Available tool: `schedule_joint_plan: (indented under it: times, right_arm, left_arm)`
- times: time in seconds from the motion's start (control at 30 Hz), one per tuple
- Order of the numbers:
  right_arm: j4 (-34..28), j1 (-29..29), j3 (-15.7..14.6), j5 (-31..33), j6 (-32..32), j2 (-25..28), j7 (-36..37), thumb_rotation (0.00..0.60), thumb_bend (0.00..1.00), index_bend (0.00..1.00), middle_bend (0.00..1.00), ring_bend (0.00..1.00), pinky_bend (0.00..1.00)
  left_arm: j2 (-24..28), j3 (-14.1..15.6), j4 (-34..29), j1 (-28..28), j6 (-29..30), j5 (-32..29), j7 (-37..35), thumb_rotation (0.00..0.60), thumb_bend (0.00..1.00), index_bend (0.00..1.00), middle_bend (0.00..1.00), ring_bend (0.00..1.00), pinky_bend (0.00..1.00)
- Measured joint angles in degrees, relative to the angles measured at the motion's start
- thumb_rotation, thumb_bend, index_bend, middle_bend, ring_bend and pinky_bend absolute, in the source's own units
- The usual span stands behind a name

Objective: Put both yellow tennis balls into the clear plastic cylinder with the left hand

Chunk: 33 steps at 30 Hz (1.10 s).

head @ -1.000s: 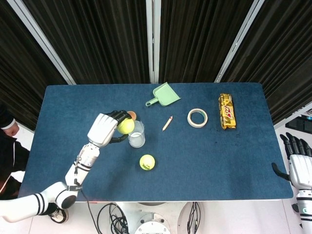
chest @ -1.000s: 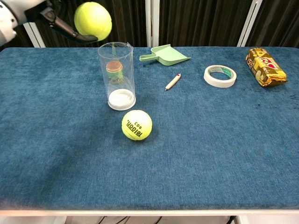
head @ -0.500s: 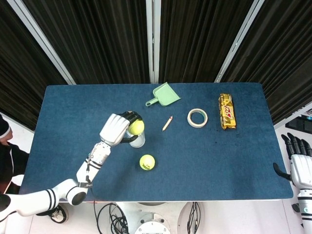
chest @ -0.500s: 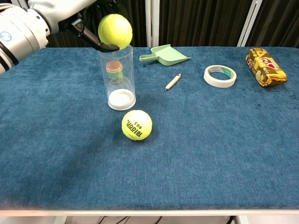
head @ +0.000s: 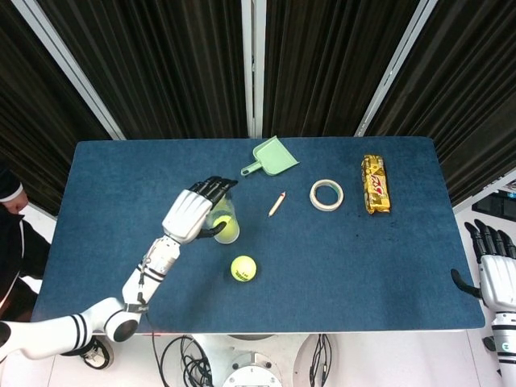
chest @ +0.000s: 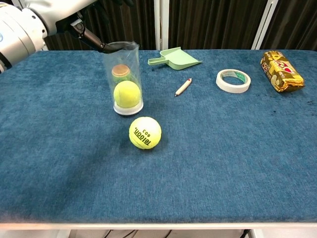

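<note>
One tennis ball sat at the bottom of the clear tube, bright yellow and fuzzy behind the plastic. I could see the tube standing upright on the blue table, its white base down and its mouth open. My left hand hovered over that mouth with fingers spread and nothing in its grip; a dark fingertip seemed to touch the rim, though I couldn't be sure from the chest view. Behind the tube something small and brown showed through the plastic, too distorted for me to name. The second ball lay on the cloth just in front of the tube, its black print facing me. My right hand hung off the table's far right edge, fingers straight and apart, holding nothing.
</note>
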Motion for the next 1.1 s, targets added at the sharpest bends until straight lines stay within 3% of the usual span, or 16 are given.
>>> schedule_joint_plan:
  times: [0.13, 0.3, 0.6, 0.7, 0.87, 1.1]
  right_arm:
    - [0.1, 0.0, 0.0, 0.2, -0.1, -0.1, 0.0, 0.600, 0.24, 0.00, 0.00, 0.00, 0.00]
    - [0.3, 0.1, -0.1, 0.2, -0.3, -0.3, 0.1, 0.600, 0.24, 0.00, 0.00, 0.00, 0.00]
    - [0.5, 0.1, -0.2, 0.1, -0.4, -0.4, 0.2, 0.600, 0.24, 0.00, 0.00, 0.00, 0.00]
    - [0.6, 0.0, -0.2, 0.2, -0.4, -0.5, 0.4, 0.600, 0.24, 0.00, 0.00, 0.00, 0.00]
    - [0.9, 0.1, -0.2, 0.5, -0.7, -0.5, 0.6, 0.600, 0.24, 0.00, 0.00, 0.00, 0.00]
    - [1.6, 0.2, -0.1, 0.9, -1.2, -0.6, 1.1, 0.600, 0.24, 0.00, 0.00, 0.00, 0.00]
  left_arm:
    - [0.5, 0.9, -1.8, 0.4, 0.9, 1.1, 0.1, 0.600, 0.25, 0.14, 0.17, 0.12, 0.33]
    - [0.8, 3.1, -5.2, 1.1, 2.7, 4.8, 0.4, 0.600, 0.24, 0.22, 0.27, 0.20, 0.40]
    - [-0.4, 10.9, -8.3, 2.6, 2.2, 10.1, 2.2, 0.600, 0.24, 0.26, 0.29, 0.26, 0.49]
    - [-1.6, 12.3, -7.0, 2.8, 0.6, 10.0, 2.1, 0.600, 0.24, 0.26, 0.29, 0.26, 0.48]
    - [-4.2, 12.9, -1.8, 2.9, -0.5, 10.0, 1.1, 0.600, 0.24, 0.24, 0.26, 0.20, 0.36]
    - [-7.9, 13.0, 5.2, 2.4, -3.7, 8.6, -1.3, 0.600, 0.24, 0.23, 0.23, 0.19, 0.35]
